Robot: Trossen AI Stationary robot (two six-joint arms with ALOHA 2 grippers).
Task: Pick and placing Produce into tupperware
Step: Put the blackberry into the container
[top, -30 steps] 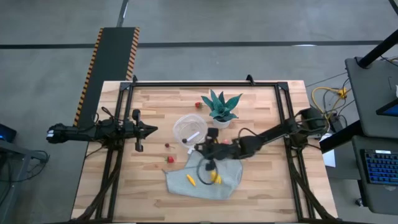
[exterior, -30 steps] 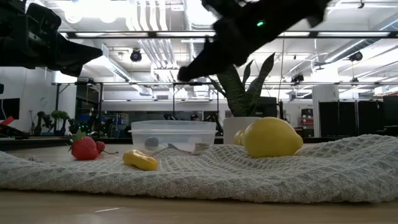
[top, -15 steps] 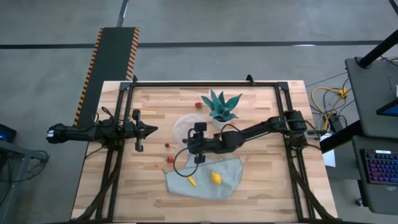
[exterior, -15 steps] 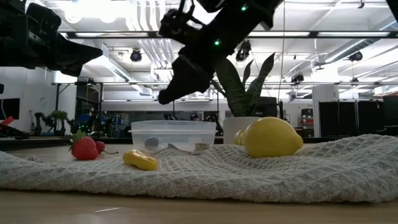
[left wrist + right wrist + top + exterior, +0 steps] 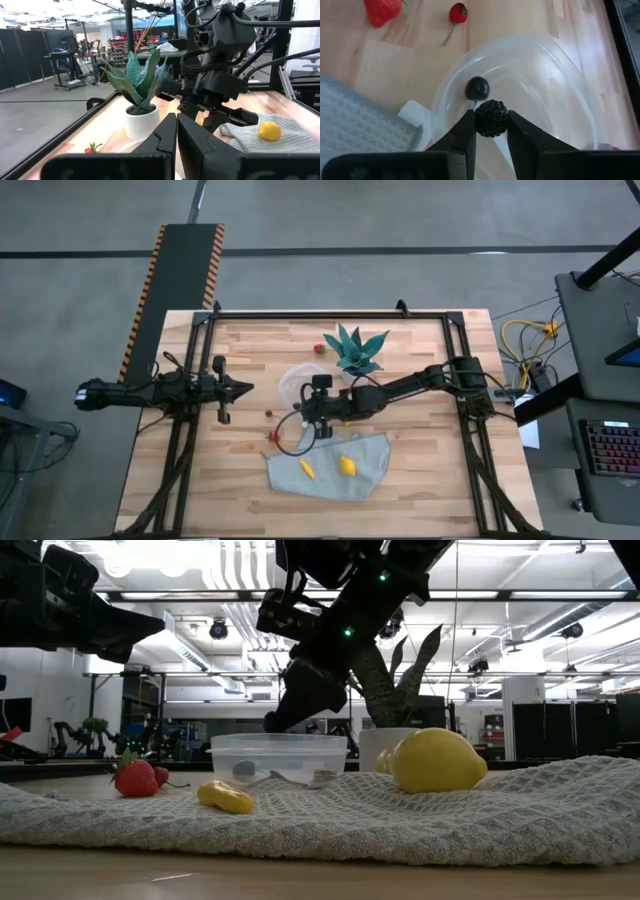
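The clear round tupperware (image 5: 530, 95) stands on the wooden table (image 5: 420, 470), with one dark round piece (image 5: 477, 88) lying inside it. My right gripper (image 5: 491, 120) hovers above its near rim, shut on a black bumpy berry (image 5: 491, 116). In the high view this gripper (image 5: 301, 416) sits at the container's (image 5: 296, 383) edge; the low view shows it (image 5: 275, 723) just over the container (image 5: 279, 757). A lemon and a small long yellow piece lie on the grey cloth (image 5: 370, 455). My left gripper (image 5: 245, 388) waits shut at the table's left. My right gripper pinches the black berry by its two opposite sides (image 5: 479, 119) between the tips of both fingers (image 5: 466, 129). The fingers slant down from the table's right. The berry is lifted clear, above the container's inside.
A strawberry (image 5: 382, 10) and a cherry (image 5: 458, 13) lie on bare wood left of the container. Another red piece (image 5: 320, 348) sits beside the teal potted plant (image 5: 355, 352), which stands just behind the container. A cable loop (image 5: 290, 442) hangs under the right arm.
My right gripper has moved toward the table's left, from over the cloth's far edge to the tupperware, and has come down until it is just above the container's rim. The left arm has kept still.
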